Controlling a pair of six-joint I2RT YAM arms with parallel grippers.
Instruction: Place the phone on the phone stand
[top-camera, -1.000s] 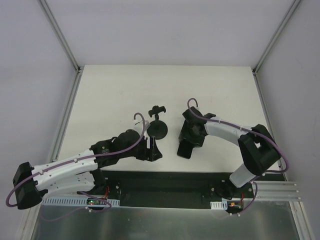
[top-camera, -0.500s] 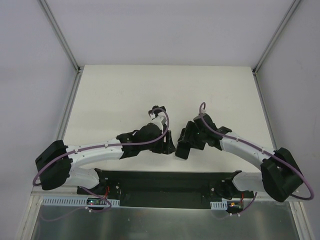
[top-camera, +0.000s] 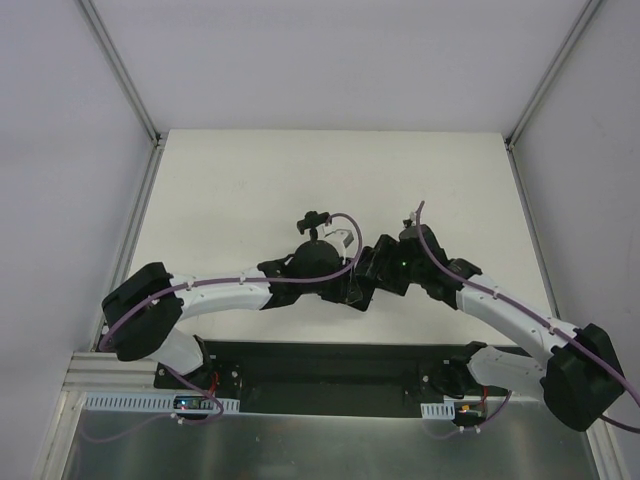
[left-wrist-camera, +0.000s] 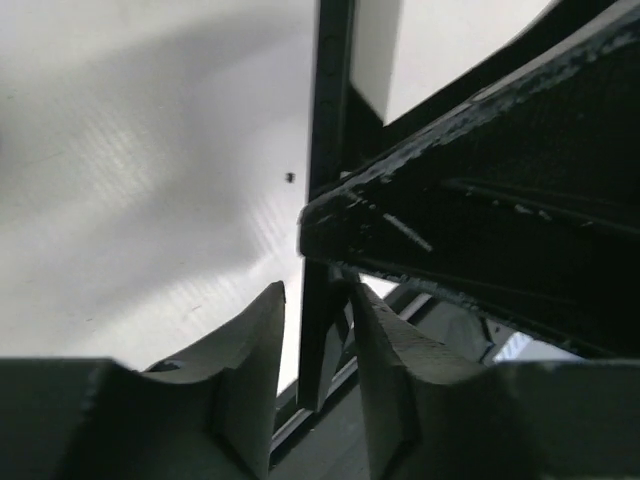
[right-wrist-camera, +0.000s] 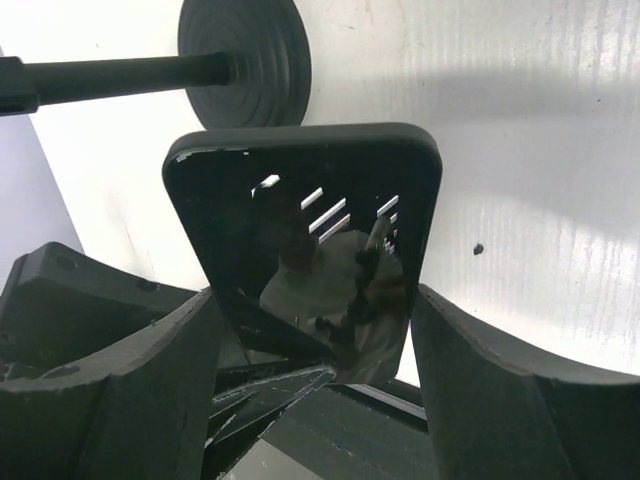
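Note:
The phone (right-wrist-camera: 305, 220) is held tilted in the air, glossy face to the right wrist camera. My right gripper (right-wrist-camera: 315, 295) is shut on its two long sides. In the left wrist view the phone (left-wrist-camera: 328, 150) shows edge-on as a thin black strip. My left gripper (left-wrist-camera: 316, 290) is open, with one finger on each flat face. The right pad looks to touch it, and a sliver of table shows at the left pad. The phone stand (right-wrist-camera: 240, 45) stands just beyond the phone. Its cradle (top-camera: 315, 218) shows in the top view. There both grippers meet (top-camera: 350, 288) (top-camera: 374, 270), hiding the phone.
The white table (top-camera: 230, 190) stretches back and to both sides. A black strip (top-camera: 330, 360) with the arm bases runs along the near edge. Grey walls with metal rails (top-camera: 120, 70) close in the sides. The right gripper's body (left-wrist-camera: 500, 200) fills the left wrist view's right side.
Both arms have swung in to the centre. The left gripper moved right, past the stand, onto the phone. The right gripper carried the phone a little left and farther back.

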